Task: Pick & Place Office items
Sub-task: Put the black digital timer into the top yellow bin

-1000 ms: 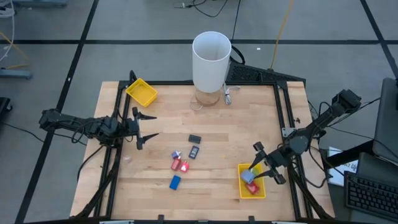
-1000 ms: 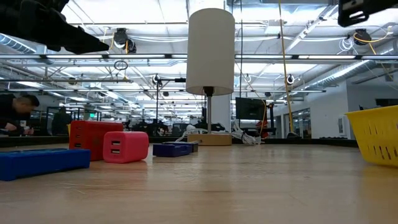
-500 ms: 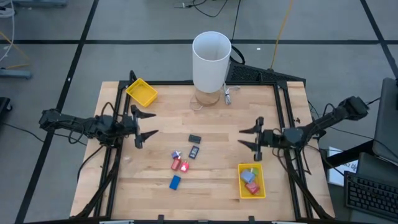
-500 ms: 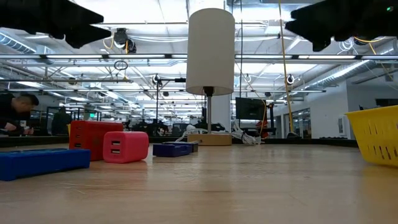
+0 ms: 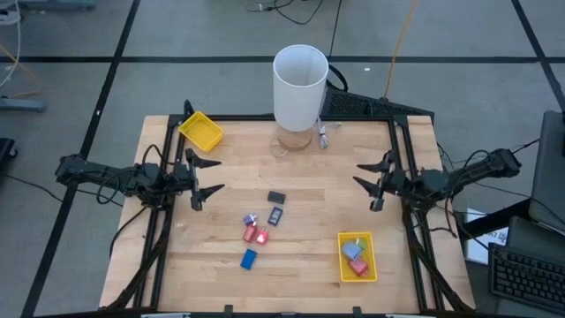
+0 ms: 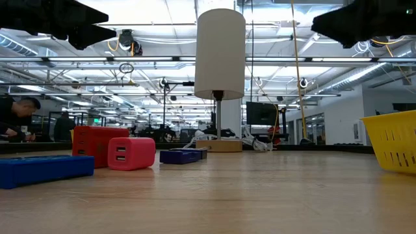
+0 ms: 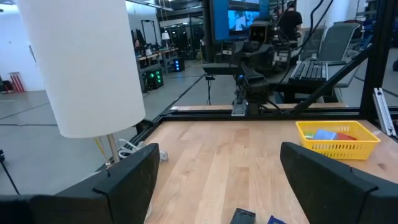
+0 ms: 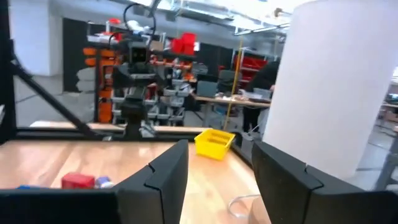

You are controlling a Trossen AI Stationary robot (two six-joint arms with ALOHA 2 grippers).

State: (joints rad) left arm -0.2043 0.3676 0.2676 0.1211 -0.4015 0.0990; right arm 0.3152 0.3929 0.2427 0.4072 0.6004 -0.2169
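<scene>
A pale wooden table [image 5: 300, 221] in a dark frame stood on a grey floor, and the low view looked past it into a long lit hall where a person [image 6: 14, 117] bent over at the far left edge, partly cut off. A tall white cylinder [image 5: 300, 84] rose at the table's far edge, its base only partly hidden from above by its own body.

The left gripper [image 5: 210, 177] hung over the left side of the table with its fingers spread wide and nothing between them. The right gripper [image 5: 375, 184] hung over the right side, well apart from everything on the wood; its fingers stood narrowly parted and empty. In the low view both grippers showed only as dark shapes cut off at the top corners.

The office items lay in two groups. Near the middle were a black piece [image 5: 276, 197], a dark blue piece [image 5: 275, 215], a small grey one [image 5: 251, 220] too small to make out, two red pieces [image 5: 255, 235] touching each other, and a blue piece [image 5: 248, 258] nearest the front edge. The others, red, green and blue, lay piled in the yellow tray at front right [image 5: 343, 265], overlapping so that their number could not be told. A second yellow tray [image 5: 201, 131] sat at the far left corner; it was empty.
</scene>
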